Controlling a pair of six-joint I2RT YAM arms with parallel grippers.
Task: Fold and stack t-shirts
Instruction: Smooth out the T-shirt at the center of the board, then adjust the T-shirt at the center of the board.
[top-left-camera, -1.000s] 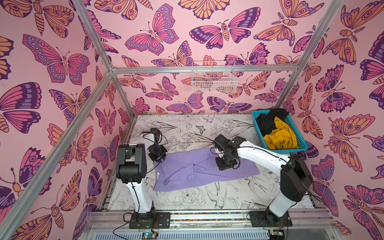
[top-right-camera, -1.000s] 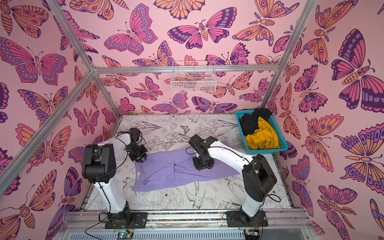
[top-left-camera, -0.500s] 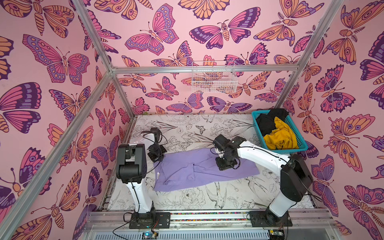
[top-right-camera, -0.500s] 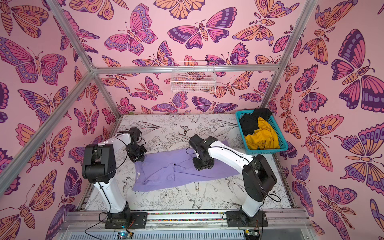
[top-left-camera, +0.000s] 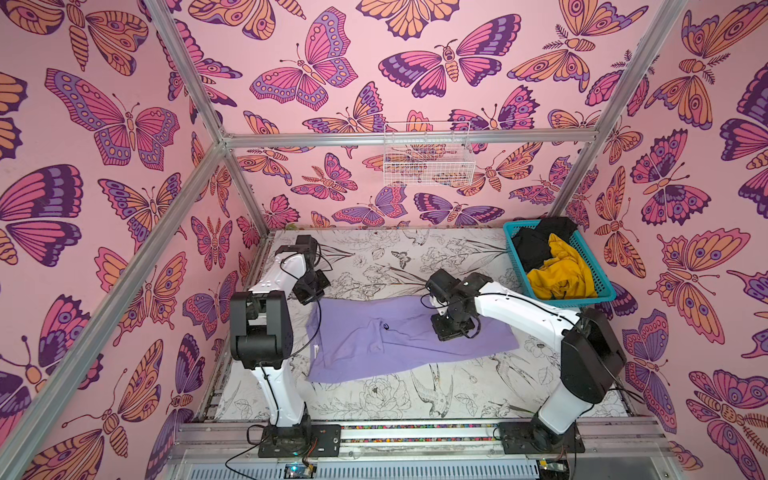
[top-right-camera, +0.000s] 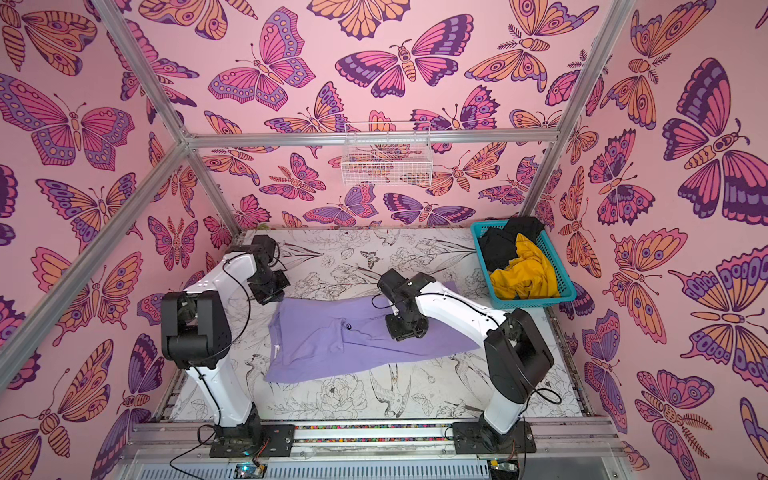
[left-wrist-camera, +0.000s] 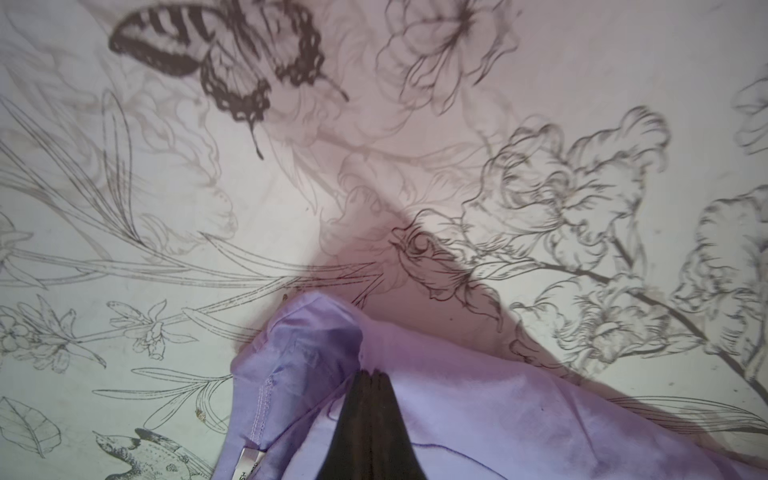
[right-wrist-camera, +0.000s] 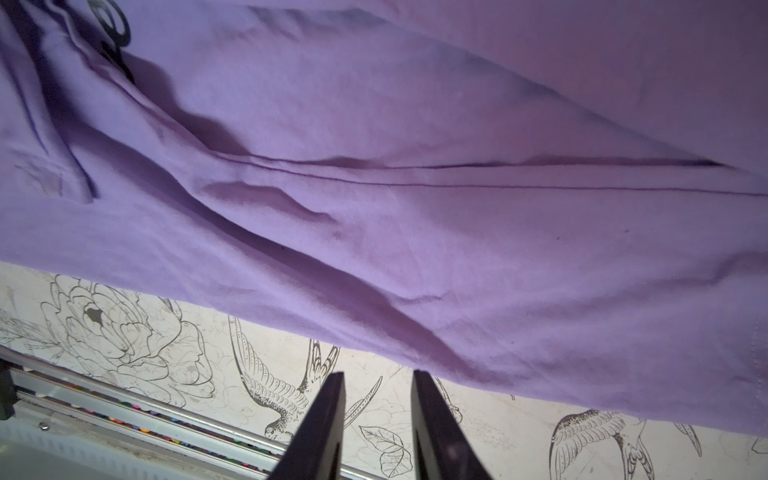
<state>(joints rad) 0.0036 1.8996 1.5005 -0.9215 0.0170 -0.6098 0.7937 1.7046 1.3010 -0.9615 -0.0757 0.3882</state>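
- Lying spread on your table (top-left-camera: 415, 399), rumpled, stretching between the two arms: purple shirt (top-left-camera: 407, 340), with its white label (left-wrist-camera: 246, 459) showing at the end by the left arm.
- Left claw (left-wrist-camera: 370, 376): you are seeing its jaws pressing together on a far corner of the purple shirt, with cloth bunching around the tips.
- Right claw (right-wrist-camera: 378, 376): jaws are standing apart and gripping nothing. It is hanging just above the shirt's right half.
- Teal basket (top-left-camera: 604, 291): sitting at the table's far right corner and holding the yellow shirt (top-left-camera: 561, 274) and black shirt (top-left-camera: 536, 245), both crumpled and touching each other.
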